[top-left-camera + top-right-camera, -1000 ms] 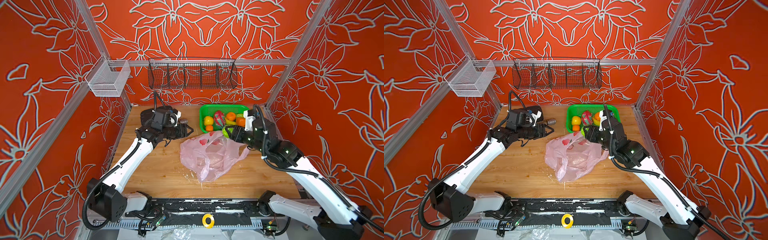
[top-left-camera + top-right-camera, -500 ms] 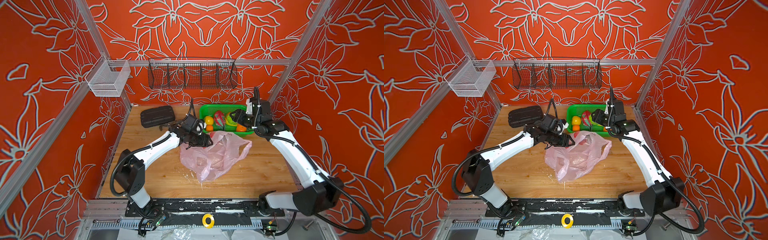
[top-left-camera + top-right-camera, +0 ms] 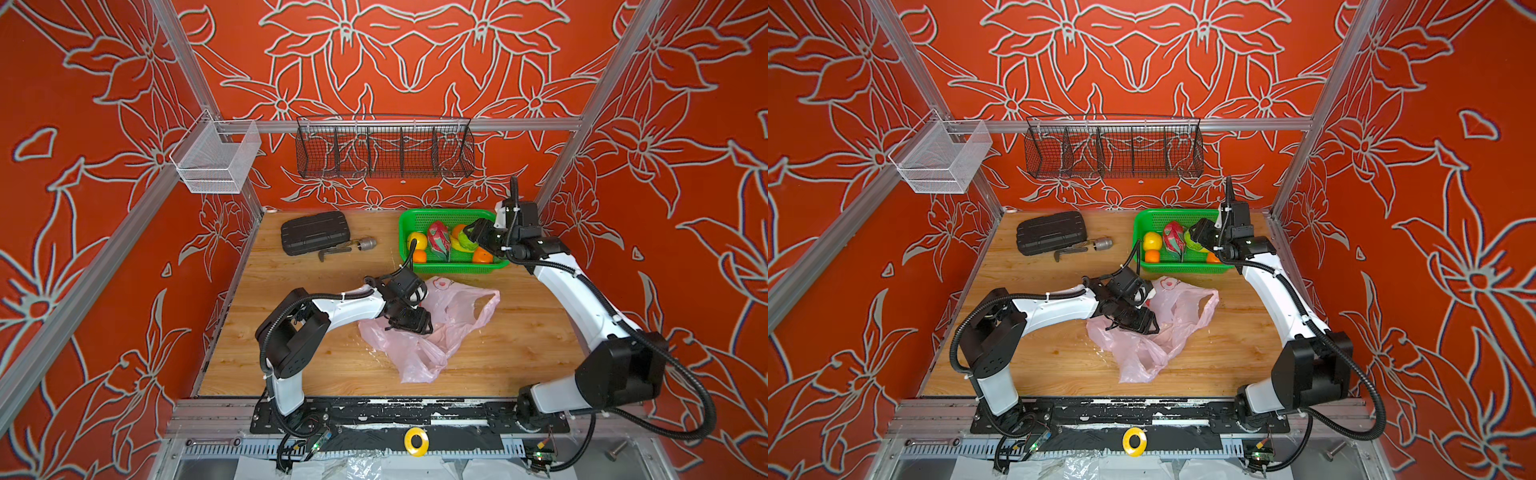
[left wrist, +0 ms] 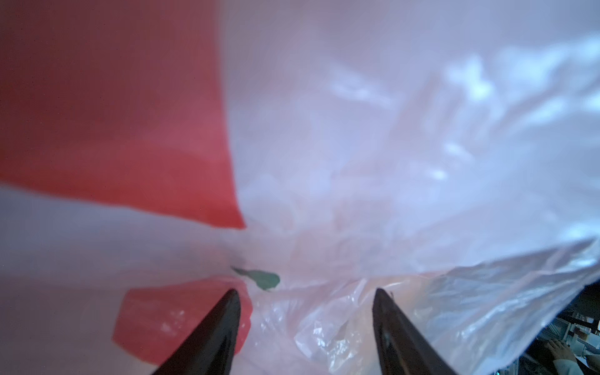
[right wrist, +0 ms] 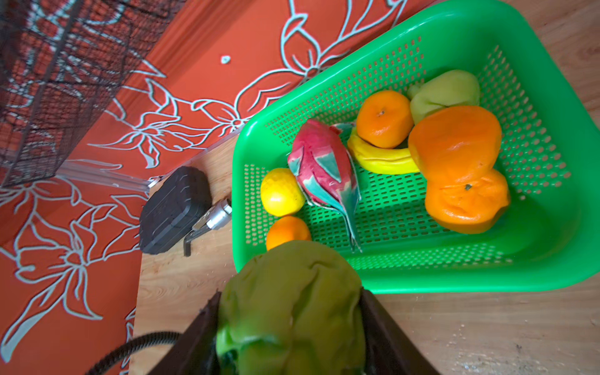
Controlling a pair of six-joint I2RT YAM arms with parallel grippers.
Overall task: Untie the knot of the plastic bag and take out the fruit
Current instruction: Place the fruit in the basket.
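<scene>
Counted in the green perforated plastic basket (image 5: 454, 279): 4 orange fruits (image 5: 381, 118), 1 pink-green dragon fruit (image 5: 321, 168), 1 round yellow fruit (image 5: 281, 191), 1 pale green fruit (image 5: 444, 94) and 1 yellow banana (image 5: 380, 162). Clamped between the right gripper's (image 5: 289, 293) jaws over the basket: 1 bumpy green fruit (image 5: 292, 324). Lying crumpled on the wooden table (image 3: 311, 361) just in front of the basket: 1 thin pale pink plastic bag (image 3: 419, 357) with red prints, the left gripper (image 4: 305, 290) low over it, jaws apart, gripping nothing.
</scene>
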